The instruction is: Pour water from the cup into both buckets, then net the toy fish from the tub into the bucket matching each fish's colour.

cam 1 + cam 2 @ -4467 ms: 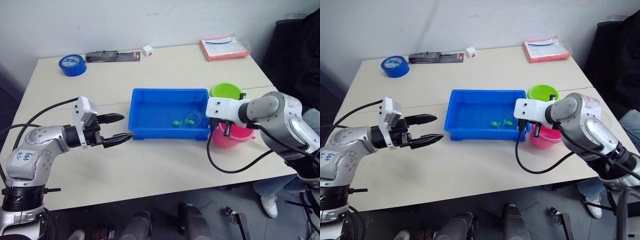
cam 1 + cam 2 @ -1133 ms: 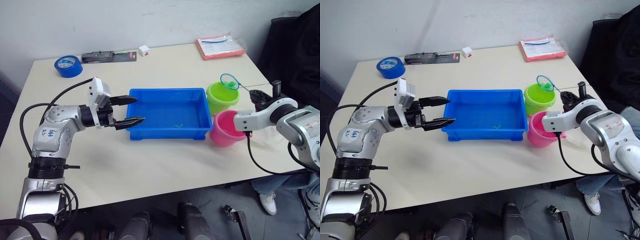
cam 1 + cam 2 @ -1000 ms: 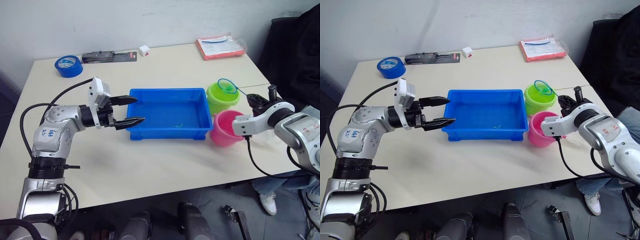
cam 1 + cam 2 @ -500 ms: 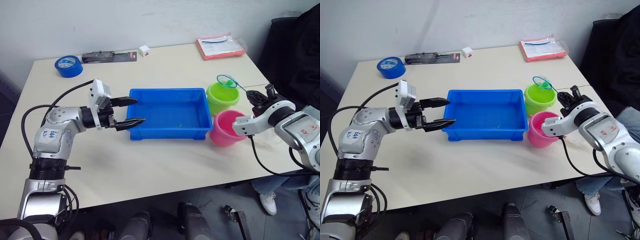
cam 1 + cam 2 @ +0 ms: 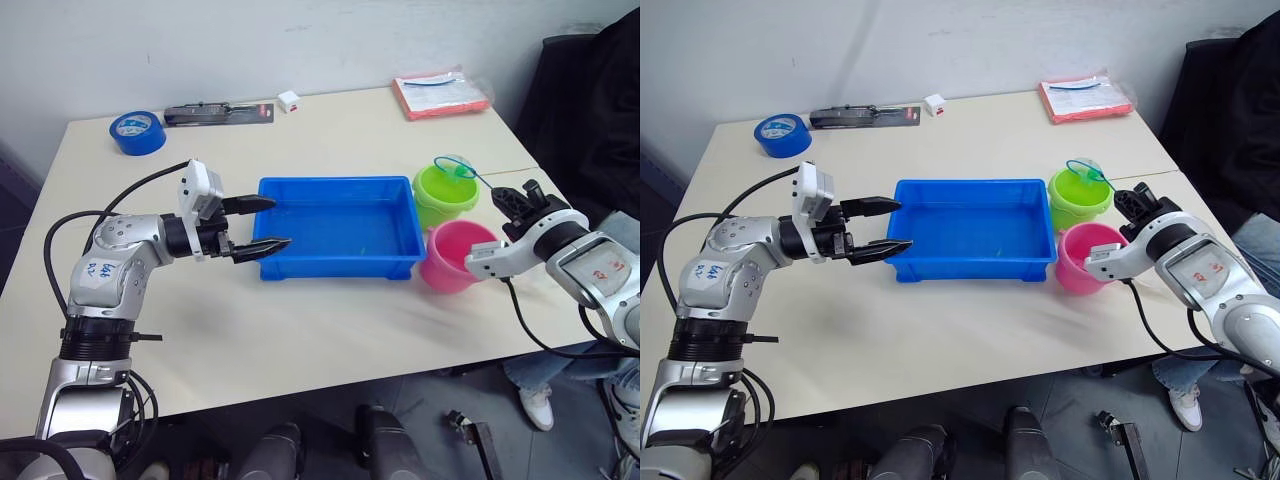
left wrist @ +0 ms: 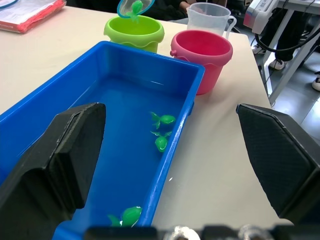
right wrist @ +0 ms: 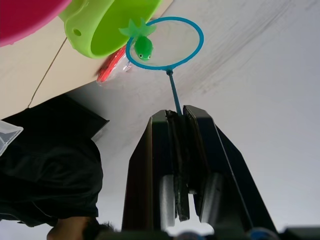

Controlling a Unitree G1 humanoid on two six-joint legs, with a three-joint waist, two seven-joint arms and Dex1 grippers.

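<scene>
1. Head views: the right tool (image 5: 520, 196) now sits at about 3 o'clock of the green bucket (image 5: 447, 197), clamped on the thin handle of a small blue net (image 5: 455, 167). A few seconds ago it was low at the tub's right end; now the net hangs over the green bucket's mouth. The pink bucket (image 5: 456, 256) stands at 5 o'clock of the green one.
2. Left wrist view: the left tool (image 5: 258, 223) is open and empty at the left end of the blue tub (image 6: 125, 85). Three green fish (image 6: 163, 119) lie in the tub; the clear cup (image 6: 209, 12) stands beyond the pink bucket.
3. Right wrist view: a green fish (image 7: 143, 45) rests in the net's ring at the bucket's rim, so tipping it in looks like the next step.
</scene>
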